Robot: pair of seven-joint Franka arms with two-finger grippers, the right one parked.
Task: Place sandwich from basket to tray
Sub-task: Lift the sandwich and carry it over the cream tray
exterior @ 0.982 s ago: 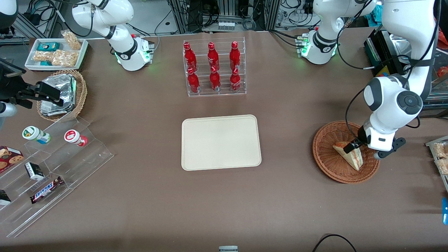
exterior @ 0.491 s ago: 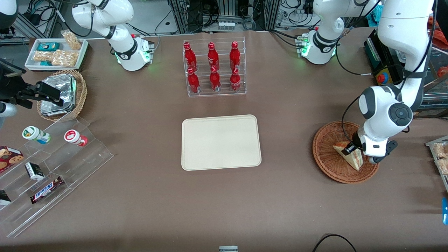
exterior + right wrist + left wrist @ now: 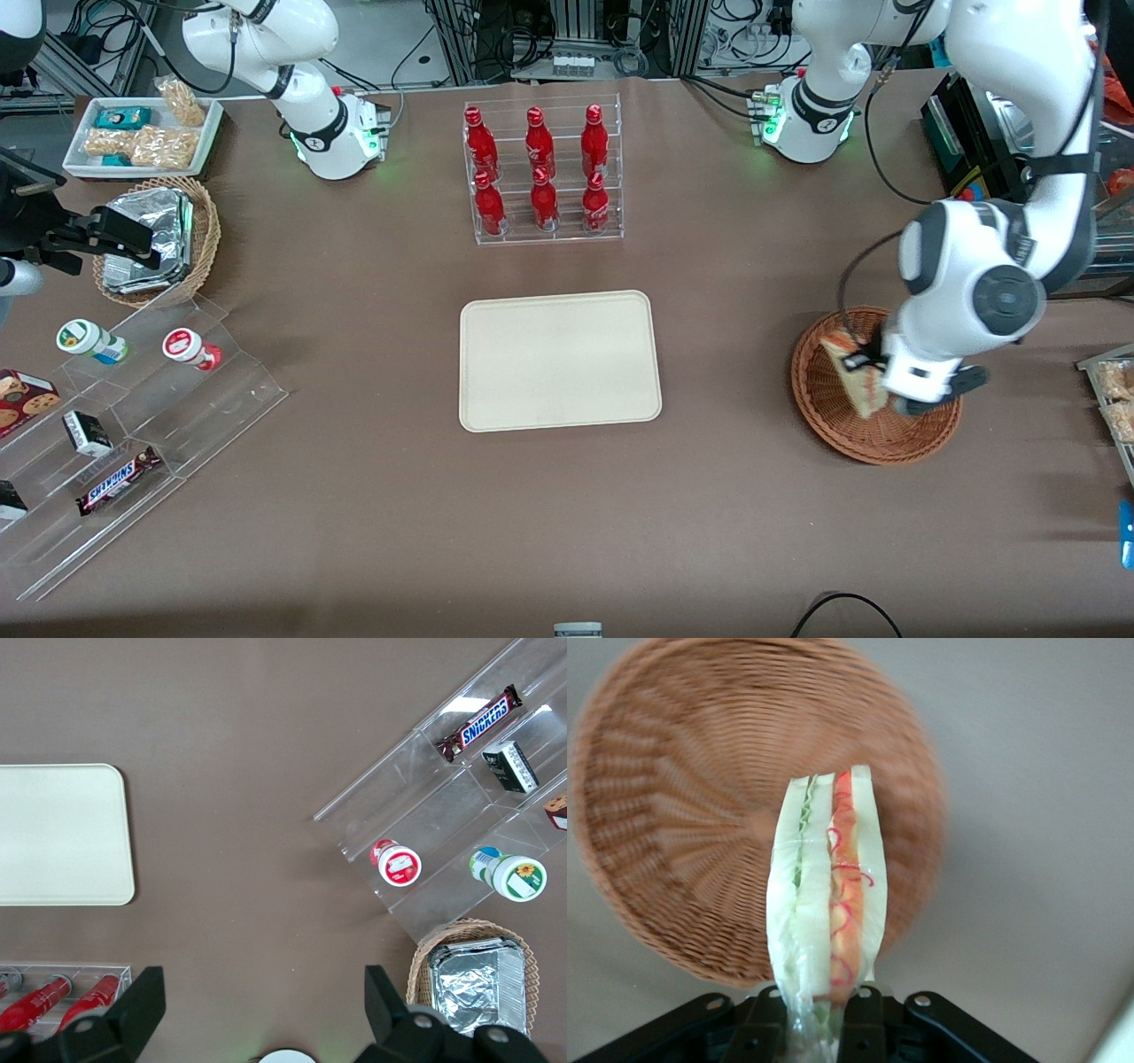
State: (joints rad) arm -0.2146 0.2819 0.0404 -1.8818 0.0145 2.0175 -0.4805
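**Sandwich coming up out of the basket**

Since a second ago, we are seeing the sandwich [image 3: 852, 372] go from lying flat in the basket [image 3: 828, 424] to being held by one end in the gripper [image 3: 864, 377], and the wrist is shifting a little toward the tray [image 3: 558, 361].

In the front view, we are holding the wedge above the basket's floor, its long axis still running roughly level. The tray is lying well apart from the basket, toward the parked arm's end of the bench [image 3: 735, 496], at about the same distance from the camera, so we are judging that the coming move is mostly a sideways carry.

In the left wrist view, the jaws are pinching the sandwich [image 3: 826, 930] across its bread faces at one end, and the red and green filling edge is facing the camera. The basket [image 3: 673, 833] is showing underneath, blurred and clear of the wedge.

In the right wrist view, we are seeing the tray [image 3: 62, 833] bare, ready to receive it.
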